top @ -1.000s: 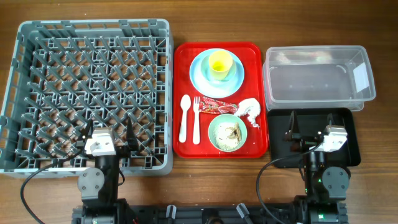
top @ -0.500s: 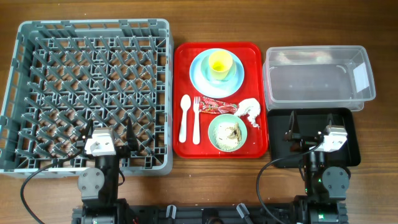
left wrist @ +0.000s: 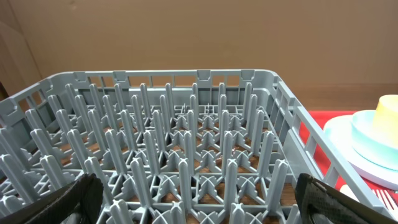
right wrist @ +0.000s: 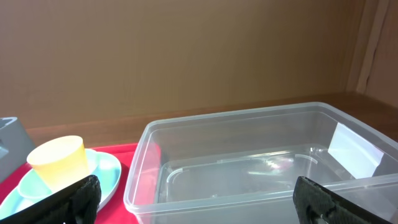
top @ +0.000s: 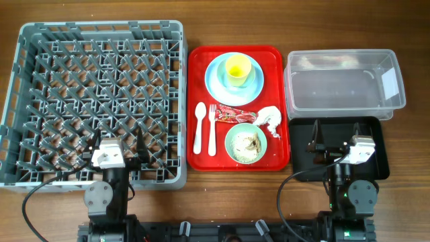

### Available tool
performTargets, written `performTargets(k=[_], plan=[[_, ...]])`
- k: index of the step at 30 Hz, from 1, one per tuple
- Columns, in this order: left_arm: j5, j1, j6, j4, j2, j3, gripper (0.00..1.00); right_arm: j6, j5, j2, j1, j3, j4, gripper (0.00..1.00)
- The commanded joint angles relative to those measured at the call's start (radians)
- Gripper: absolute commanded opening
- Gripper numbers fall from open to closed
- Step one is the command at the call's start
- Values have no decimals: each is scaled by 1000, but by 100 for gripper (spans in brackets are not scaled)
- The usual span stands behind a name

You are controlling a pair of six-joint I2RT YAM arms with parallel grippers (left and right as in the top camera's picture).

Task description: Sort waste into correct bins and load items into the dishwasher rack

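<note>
Dishwasher rack (top: 101, 87) near edge under left gripper (top: 115, 143), jaws wide apart, empty | right gripper (top: 336, 138) jaws spread, empty, over black tray (top: 379, 134) | clear tub (top: 342, 54) beyond | wrapper (top: 235, 115), tissue (top: 271, 119), bowl (top: 230, 142), plate (top: 215, 81), cup (top: 238, 68), spoon (top: 199, 128), fork (top: 212, 131) on red tray (top: 201, 81) between rack and bins

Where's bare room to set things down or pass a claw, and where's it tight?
Free: the grey pegged plastic rack, the clear rectangular plastic tub, and the near-left corner of the red serving tray by the white plastic spoon. Crowded: red crinkled wrapper, crumpled white tissue and pale green bowl bunch together.
</note>
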Motion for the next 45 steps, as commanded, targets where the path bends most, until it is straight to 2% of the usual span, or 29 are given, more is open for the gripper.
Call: performTargets(k=[1, 45], plan=[[1, 3, 15, 3, -3, -7, 100, 17, 14, 0, 2, -1, 5, 100], [2, 2, 15, 18, -3, -7, 100, 17, 14, 4, 2, -1, 4, 100]])
